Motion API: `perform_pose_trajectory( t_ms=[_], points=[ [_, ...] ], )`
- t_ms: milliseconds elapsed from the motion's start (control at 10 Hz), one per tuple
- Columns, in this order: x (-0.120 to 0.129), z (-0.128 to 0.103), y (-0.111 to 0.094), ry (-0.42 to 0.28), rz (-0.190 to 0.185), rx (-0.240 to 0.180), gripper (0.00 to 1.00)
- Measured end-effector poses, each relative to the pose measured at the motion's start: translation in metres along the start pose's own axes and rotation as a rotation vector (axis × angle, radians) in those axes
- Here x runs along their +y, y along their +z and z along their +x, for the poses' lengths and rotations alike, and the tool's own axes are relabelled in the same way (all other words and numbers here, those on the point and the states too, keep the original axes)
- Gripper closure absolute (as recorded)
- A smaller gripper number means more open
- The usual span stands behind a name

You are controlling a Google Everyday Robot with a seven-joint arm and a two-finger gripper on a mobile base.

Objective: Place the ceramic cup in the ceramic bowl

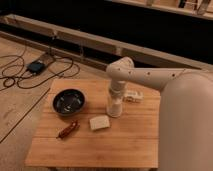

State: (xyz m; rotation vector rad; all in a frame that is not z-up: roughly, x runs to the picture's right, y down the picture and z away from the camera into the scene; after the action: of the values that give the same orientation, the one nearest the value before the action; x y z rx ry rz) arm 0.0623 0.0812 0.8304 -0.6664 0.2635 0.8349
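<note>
The white ceramic cup (pixel 114 107) stands upright near the middle of the wooden table (pixel 125 145), or sits just above it; I cannot tell which. My gripper (pixel 116 96) comes straight down onto the cup's top and hides its rim. The dark glossy ceramic bowl (pixel 68 101) sits on the table's left side, about a bowl's width left of the cup, and looks empty.
A flat pale block (pixel 99 122) lies just in front of the cup. A brown elongated object (pixel 68 129) lies in front of the bowl. A small white object (pixel 133 96) lies right of the gripper. Cables (pixel 30 70) lie on the floor at left.
</note>
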Motion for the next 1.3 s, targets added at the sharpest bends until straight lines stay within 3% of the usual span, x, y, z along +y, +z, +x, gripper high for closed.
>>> perform_pose_trajectory(
  t_ms=[500, 800, 1100, 1300],
  points=[
    [0.012, -0.004, -0.057, -0.110, 0.025, 0.050, 0.84],
    [0.029, -0.026, -0.105, -0.218, 0.058, 0.011, 0.84],
    [0.067, -0.059, -0.127, -0.328, 0.057, -0.027, 0.84],
    [0.090, -0.078, -0.127, -0.390, 0.042, -0.037, 0.84]
  ],
)
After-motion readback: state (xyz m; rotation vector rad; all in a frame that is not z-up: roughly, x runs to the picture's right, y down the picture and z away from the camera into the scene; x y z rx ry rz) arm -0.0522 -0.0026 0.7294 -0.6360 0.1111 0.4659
